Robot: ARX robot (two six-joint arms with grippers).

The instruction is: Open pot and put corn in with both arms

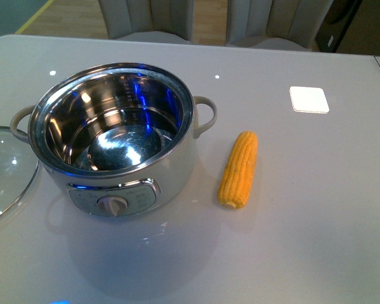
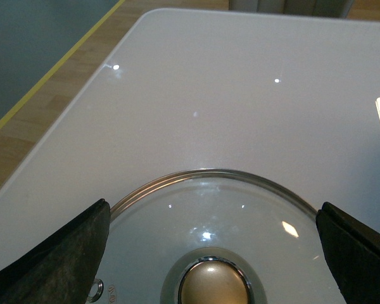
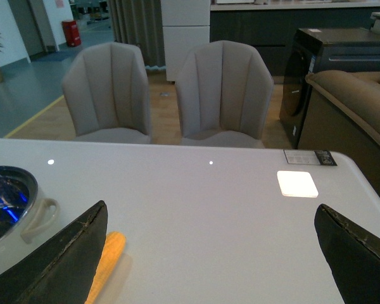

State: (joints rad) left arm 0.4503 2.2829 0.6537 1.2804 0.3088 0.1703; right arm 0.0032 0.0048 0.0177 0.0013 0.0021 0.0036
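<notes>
The pot [image 1: 123,190] stands open on the white table, its shiny steel bowl empty, dial facing me. The corn [image 1: 239,168] lies on the table just right of the pot, apart from it. The glass lid [image 1: 6,171] lies flat on the table left of the pot. Neither arm shows in the front view. My left gripper [image 2: 212,253] is open, jaws wide, right above the lid [image 2: 209,209] with its beige knob [image 2: 214,288] between the fingers. My right gripper [image 3: 209,253] is open and empty above bare table; the corn [image 3: 107,256] lies beside one finger, with the pot [image 3: 9,202] beyond.
A white square of light reflects on the table at the back right. Two grey chairs [image 3: 221,95] stand behind the table's far edge. The table's left edge [image 2: 63,126] runs close to the lid, with wooden floor beyond.
</notes>
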